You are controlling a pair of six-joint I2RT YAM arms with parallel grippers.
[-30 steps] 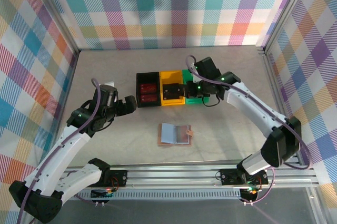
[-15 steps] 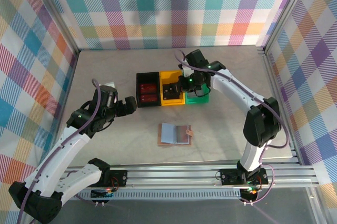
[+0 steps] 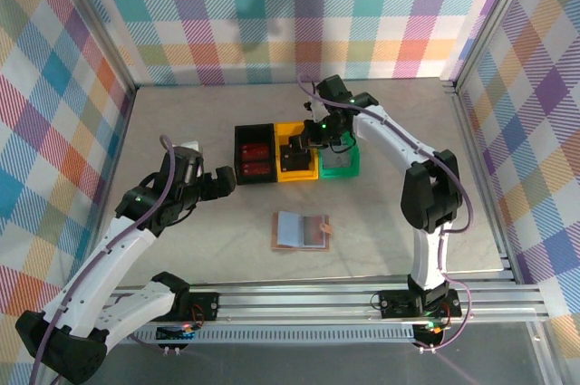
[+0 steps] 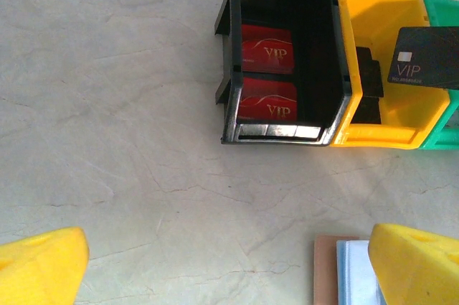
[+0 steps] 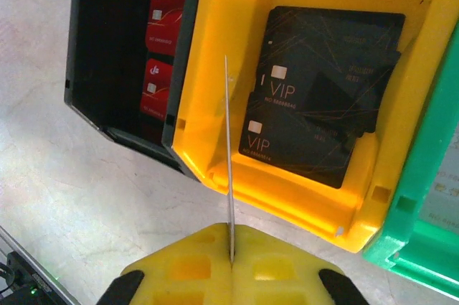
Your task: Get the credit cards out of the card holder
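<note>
Right gripper (image 5: 231, 251) shifted from green bin (image 5: 423, 197) to yellow bin (image 5: 211, 104), clamping black card (image 5: 229, 161) | left gripper (image 4: 228, 265) wide, empty | yellow bin: at least three stacked black cards (image 5: 315, 104) | black bin (image 4: 228, 75): two red cards (image 4: 267, 45)

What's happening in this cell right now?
The right claw is shut on a black VIP card, holding it on edge above the yellow bin, where at least three more black cards lie. The black bin next to it holds two red cards. The left claw is open, holds nothing, and hovers over the table left of the black bin. The card holder lies spread open on the table nearer the arm bases.
</note>
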